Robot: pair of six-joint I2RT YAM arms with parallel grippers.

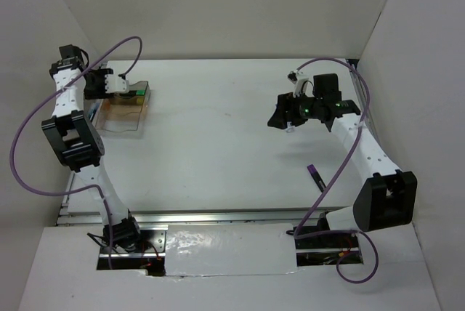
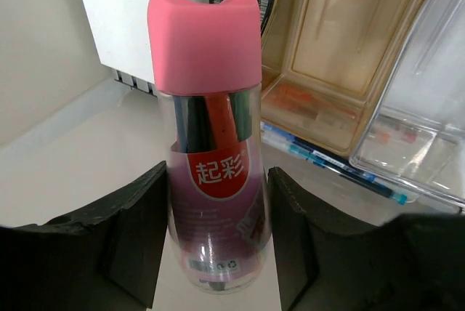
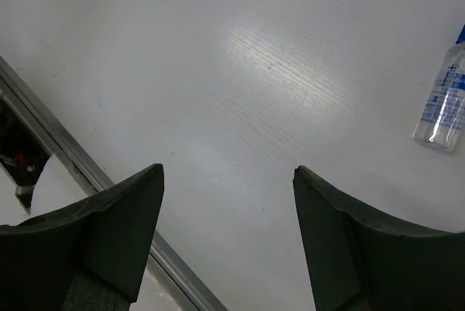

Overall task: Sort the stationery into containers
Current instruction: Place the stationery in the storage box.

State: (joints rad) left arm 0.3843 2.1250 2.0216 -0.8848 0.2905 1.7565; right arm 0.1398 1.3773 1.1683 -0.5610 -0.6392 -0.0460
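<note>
White table [image 1: 218,144], walled on three sides, both arms out over it.

Left arm reaches to the far-left corner. Right arm is over the right half, well apart from the left.

Clear-plastic open-top box with a tan bottom [image 2: 341,49] sits at that far-left corner. A second, all-clear rectangular box [image 2: 429,93] is just beside it. Something orange-red shows through the tan box's near wall, can't tell what.

Left gripper [image 2: 218,176]: part-way closed, both fingers [image 2: 138,238] pressed against the sides of a clear tube with a pink looped cap and red label [image 2: 207,129]. The tube lies along the fingers, cap pointing away from the wrist, over bare table just short of the boxes and not in either.

Right gripper [image 3: 227,171]: fingers spread wide with nothing between them, above bare table well back from the metal rail at its edge.

Small clear bottle with a blue cap [image 3: 442,104] lies flat on the table, off to the side of the right gripper and not touching it.

Black highlighter with a purple end [image 1: 314,175] lies on the table on the right, near the right arm.

Thin blue pens [image 2: 330,162] lie on the table along the near edge of the boxes, outside them.
</note>
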